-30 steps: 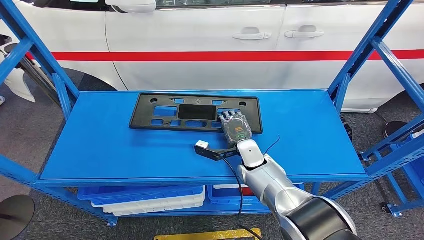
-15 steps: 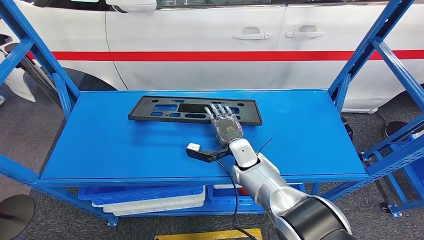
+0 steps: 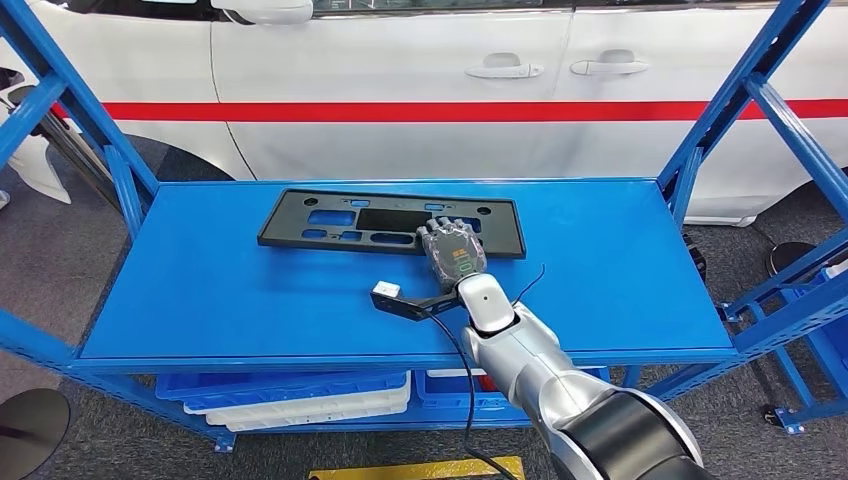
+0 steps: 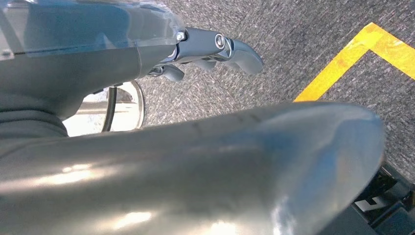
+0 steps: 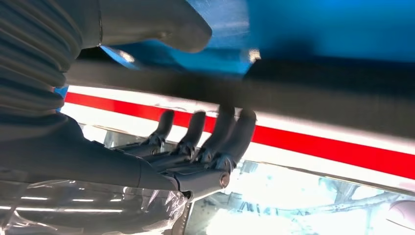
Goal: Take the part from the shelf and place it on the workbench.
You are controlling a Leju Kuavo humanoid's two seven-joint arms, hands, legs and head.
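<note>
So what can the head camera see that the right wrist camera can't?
Only the head view shows the whole black plastic part lying on the blue shelf, the car's door handles, the bins underneath and the silver arm. Only the right wrist view shows the right robot hand from beside, its fingers curled onto the part's dark edge, thumb on the other side. Both show that robot hand, the part, the blue shelf and the car's red stripe.

Looked like a car workshop or assembly bay: white car (image 3: 420, 90) with red stripe parked right behind blue steel rack (image 3: 640, 250), plastic bins (image 3: 300, 395) stacked underneath, grey carpeted floor (image 4: 303, 44) marked with yellow line (image 4: 357, 58).
</note>
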